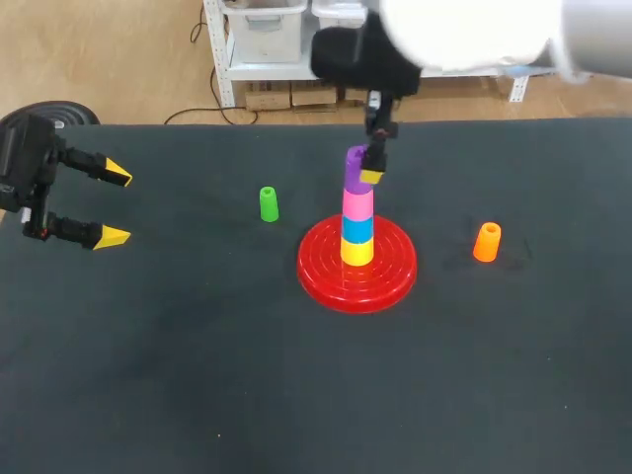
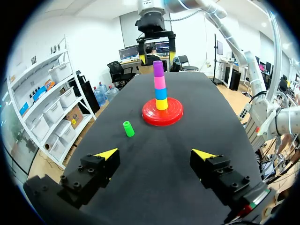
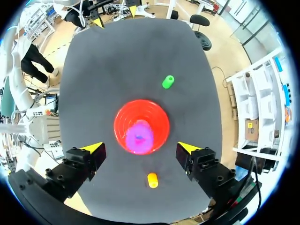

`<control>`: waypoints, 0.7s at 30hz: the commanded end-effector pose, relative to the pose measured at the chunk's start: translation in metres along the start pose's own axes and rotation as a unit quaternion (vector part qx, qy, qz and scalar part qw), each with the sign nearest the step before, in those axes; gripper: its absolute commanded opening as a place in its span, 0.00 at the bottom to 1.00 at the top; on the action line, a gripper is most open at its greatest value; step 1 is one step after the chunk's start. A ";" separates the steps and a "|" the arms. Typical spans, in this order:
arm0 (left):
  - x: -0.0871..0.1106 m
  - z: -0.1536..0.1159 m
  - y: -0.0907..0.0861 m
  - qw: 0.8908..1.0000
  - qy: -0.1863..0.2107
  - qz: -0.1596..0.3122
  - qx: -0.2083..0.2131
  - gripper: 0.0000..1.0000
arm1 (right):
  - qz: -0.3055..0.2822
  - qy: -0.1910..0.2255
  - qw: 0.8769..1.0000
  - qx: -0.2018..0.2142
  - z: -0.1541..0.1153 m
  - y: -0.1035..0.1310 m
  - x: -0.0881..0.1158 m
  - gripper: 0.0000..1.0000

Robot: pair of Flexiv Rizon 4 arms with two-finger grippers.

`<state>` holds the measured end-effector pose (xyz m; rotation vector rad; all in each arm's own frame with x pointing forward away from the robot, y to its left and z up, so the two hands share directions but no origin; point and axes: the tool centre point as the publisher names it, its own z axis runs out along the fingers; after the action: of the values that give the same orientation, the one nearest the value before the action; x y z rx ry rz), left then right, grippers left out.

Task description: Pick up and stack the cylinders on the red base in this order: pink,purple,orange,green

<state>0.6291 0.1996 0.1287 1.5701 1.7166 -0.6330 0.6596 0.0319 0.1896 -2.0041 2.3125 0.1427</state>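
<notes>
Now the right claw (image 3: 140, 149) hangs straight above the stack, fingers wide apart, holding nothing. The purple cylinder (image 1: 354, 168) tops pink (image 1: 357, 202), blue (image 1: 357, 228) and yellow (image 1: 357, 251) on the red base (image 1: 326, 281). The orange cylinder (image 1: 487, 242), due next, stands upright to the stack's right, nearer this arm. The left claw (image 1: 116, 205), at the far left, is also wide open and empty. Four cylinders are stacked and two loose, the second being green (image 1: 268, 203); there is one base.
</notes>
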 end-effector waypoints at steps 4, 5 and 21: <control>0.001 0.000 -0.001 1.000 -0.001 0.001 -0.002 1.00 | 0.013 -0.017 0.999 0.042 -0.027 0.014 0.033 1.00; 0.001 0.000 -0.001 1.000 -0.001 0.001 -0.002 1.00 | 0.015 -0.017 0.999 0.044 -0.028 0.014 0.036 1.00; 0.001 0.000 -0.001 1.000 -0.001 0.001 -0.002 1.00 | 0.085 0.014 0.996 0.022 -0.003 0.012 0.110 1.00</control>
<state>0.6291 0.1996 0.1287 1.5701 1.7165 -0.6330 0.6331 -0.0679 0.1871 -1.8105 2.4893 0.0600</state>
